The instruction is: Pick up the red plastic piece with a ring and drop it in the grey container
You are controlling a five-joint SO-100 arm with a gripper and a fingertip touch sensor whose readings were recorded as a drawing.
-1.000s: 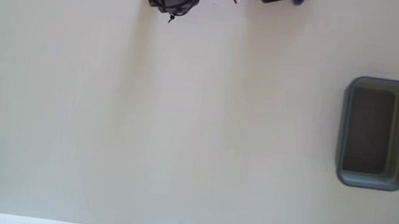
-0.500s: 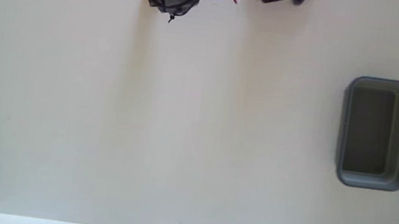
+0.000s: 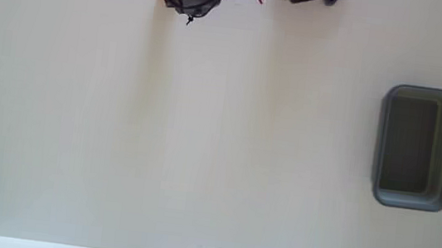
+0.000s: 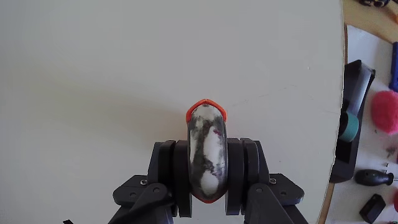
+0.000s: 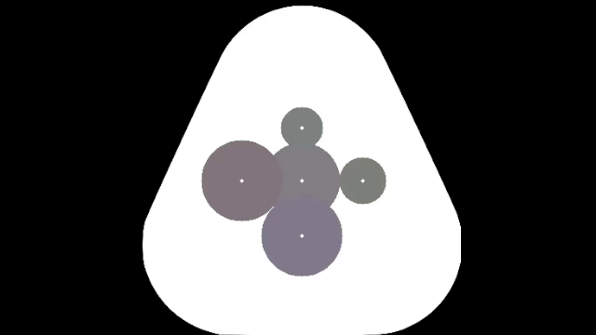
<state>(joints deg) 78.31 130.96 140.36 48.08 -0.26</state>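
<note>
gripping the red plastic piece with a ring [image 4: 207, 155] between the dark jaws of the gripper [image 4: 208, 167], clamping on both flat sides so the pale, marbled ring stands edge-on with its smooth orange rim poking forward. hanging over bare white table [image 3: 203, 139], well apart from the grey container [image 3: 417, 148], a rounded thick-rimmed tub sitting at the fixed view's right.

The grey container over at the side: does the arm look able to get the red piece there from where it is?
Probably yes: the fingers grip the red piece, and only bare table lies before the grey container.
</note>
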